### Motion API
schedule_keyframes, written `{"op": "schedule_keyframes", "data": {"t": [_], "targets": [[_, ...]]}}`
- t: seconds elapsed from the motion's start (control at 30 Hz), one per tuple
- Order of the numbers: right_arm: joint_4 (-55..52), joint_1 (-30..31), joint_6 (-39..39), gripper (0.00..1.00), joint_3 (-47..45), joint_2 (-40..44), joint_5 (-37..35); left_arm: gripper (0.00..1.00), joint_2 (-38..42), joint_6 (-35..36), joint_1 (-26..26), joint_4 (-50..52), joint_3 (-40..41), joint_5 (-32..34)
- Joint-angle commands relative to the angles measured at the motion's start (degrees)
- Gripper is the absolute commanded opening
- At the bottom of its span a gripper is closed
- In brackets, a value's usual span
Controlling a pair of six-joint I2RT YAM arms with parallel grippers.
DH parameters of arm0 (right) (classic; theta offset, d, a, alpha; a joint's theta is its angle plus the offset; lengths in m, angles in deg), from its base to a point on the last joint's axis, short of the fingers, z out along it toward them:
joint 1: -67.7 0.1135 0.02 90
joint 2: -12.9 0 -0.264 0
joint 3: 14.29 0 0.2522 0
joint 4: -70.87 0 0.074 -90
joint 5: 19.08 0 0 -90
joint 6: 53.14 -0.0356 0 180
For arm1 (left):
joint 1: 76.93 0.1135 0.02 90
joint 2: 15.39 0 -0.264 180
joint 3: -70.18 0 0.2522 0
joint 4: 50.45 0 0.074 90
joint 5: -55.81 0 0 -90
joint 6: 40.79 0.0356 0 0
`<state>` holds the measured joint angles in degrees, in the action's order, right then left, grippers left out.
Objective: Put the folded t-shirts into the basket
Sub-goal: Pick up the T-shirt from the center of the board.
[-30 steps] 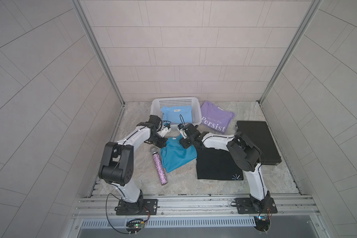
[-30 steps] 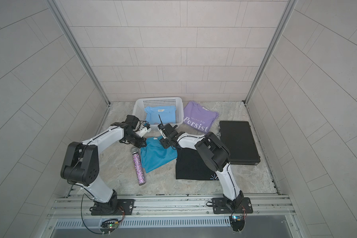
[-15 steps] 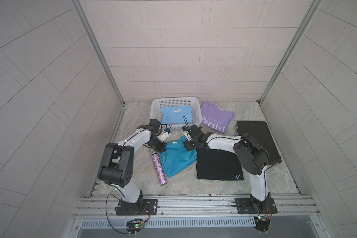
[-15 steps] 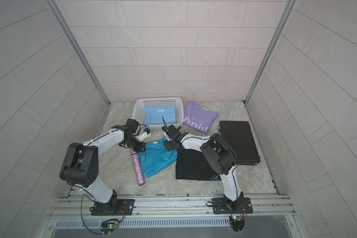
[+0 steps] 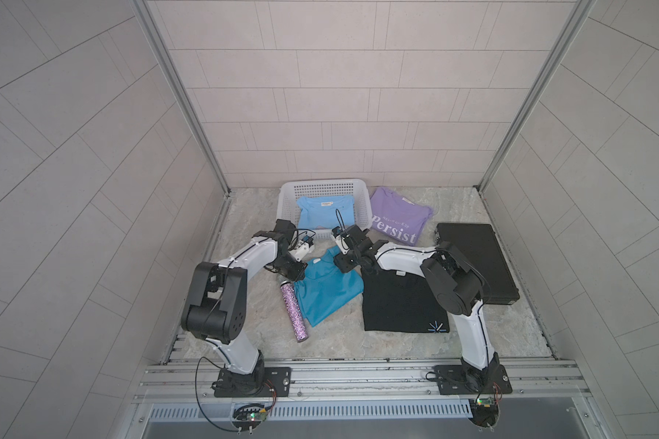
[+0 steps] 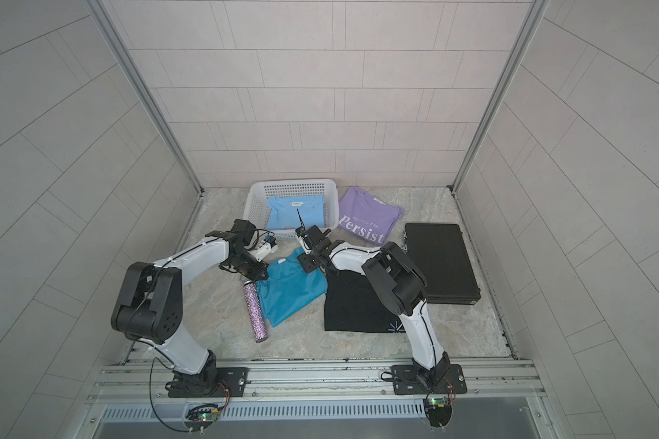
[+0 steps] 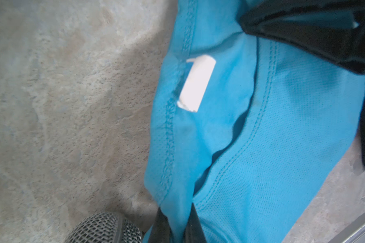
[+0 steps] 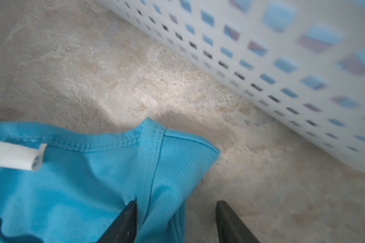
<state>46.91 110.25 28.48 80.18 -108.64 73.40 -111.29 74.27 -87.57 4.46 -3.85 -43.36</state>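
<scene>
Basket (image 5: 322, 183): just beyond both sets of fingers; holds one light blue shirt (image 5: 320, 213); Teal shirt (image 5: 330, 294): outside the basket, collar edge at the fingers, long axis running from them toward the arm bases; Left gripper (image 7: 174, 228): clamped on one collar corner; right gripper (image 8: 175, 223): nearer the basket, fingers apart around the other corner.

Pale tiled walls (image 5: 358, 95), mottled beige stone floor (image 5: 491, 342)

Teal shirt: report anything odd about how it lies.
The teal shirt is rumpled and skewed, its fold loose, one edge pinched in the left gripper; the black shirt beside it lies flat and square.
</scene>
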Motion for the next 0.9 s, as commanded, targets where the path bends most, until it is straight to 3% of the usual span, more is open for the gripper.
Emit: {"op": "schedule_keyframes", "data": {"t": [0.0,0.23,0.37,0.63,0.87], "targets": [[-2.55,1.26,0.27,0.58,-0.75,-3.99,2.78,0.0,0.17,-0.01,0.13,-0.66,0.54,-0.44],[-2.63,-0.2,2.54,0.17,-0.06,-2.39,4.38,0.0,0.96,-0.6,0.58,-1.49,1.36,-0.04],[-2.35,-1.58,4.0,0.04,-0.09,1.62,6.52,0.0,1.48,-1.2,1.66,-1.54,1.11,-0.38],[0.96,-3.91,2.93,0.0,-4.22,10.48,14.57,0.0,4.02,-1.5,3.92,1.16,-3.61,-4.42],[-0.07,-6.19,0.29,0.0,-3.0,15.83,17.24,0.0,5.36,-1.65,3.99,5.91,-10.16,-6.42]]}}
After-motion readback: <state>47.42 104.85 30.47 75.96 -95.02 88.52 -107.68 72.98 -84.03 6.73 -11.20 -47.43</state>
